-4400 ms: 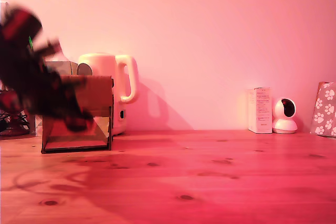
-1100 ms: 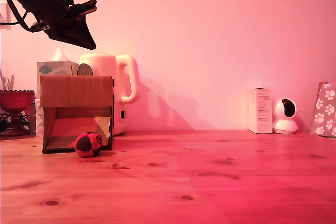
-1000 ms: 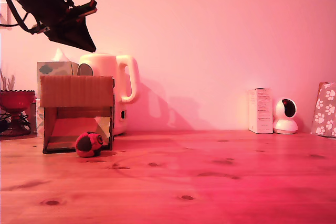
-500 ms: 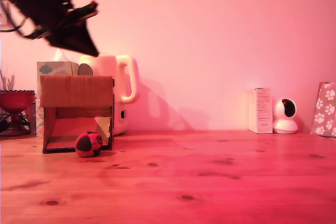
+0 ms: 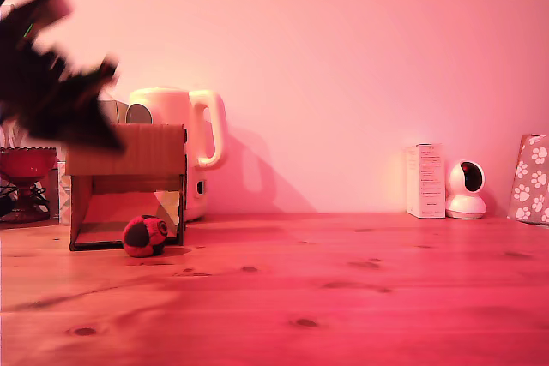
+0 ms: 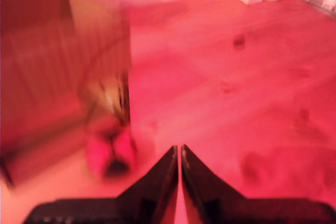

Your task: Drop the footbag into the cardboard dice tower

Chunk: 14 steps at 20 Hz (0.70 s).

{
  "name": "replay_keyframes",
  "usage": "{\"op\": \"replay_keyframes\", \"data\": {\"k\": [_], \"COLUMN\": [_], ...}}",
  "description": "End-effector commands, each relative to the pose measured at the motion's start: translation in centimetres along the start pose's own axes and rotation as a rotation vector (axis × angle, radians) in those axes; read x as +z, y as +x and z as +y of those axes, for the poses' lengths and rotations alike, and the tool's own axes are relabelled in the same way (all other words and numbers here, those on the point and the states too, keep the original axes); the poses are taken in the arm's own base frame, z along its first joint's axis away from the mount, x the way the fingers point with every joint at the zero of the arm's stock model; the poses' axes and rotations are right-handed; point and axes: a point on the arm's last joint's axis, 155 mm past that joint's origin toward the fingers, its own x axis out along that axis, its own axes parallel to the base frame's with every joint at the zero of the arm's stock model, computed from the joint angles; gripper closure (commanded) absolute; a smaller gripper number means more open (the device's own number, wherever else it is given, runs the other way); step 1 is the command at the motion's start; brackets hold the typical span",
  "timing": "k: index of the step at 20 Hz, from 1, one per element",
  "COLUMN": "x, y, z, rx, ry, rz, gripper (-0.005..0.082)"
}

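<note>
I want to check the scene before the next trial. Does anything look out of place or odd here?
Nothing is spilled or damaged. The footbag lies on the table at the front opening of the cardboard dice tower, half outside it. The gripper is shut and empty, and the arm is blurred.

Footbag (image 5: 145, 237): lay on the table (image 5: 343, 297), at the front opening of the cardboard dice tower (image 5: 126, 184).
Kettle (image 5: 184, 139): stood behind the tower.
</note>
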Motion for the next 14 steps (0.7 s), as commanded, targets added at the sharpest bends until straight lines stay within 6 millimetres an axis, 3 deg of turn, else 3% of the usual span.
{"op": "replay_keyframes", "data": {"k": [1,3,6,14], "x": [-0.8,-2.4,-3.0,0.4], "y": [-0.3,-0.3,-0.3,0.1], "z": [0.1,0.1,0.2,0.5], "rx": [0.004,0.005,0.007,0.021], "ry": [-0.022,-0.039,-0.046,-0.003], "rz": [-0.010,0.026,0.049,-0.093], "gripper": [0.0793,0.0793,0.0793,0.0793]}}
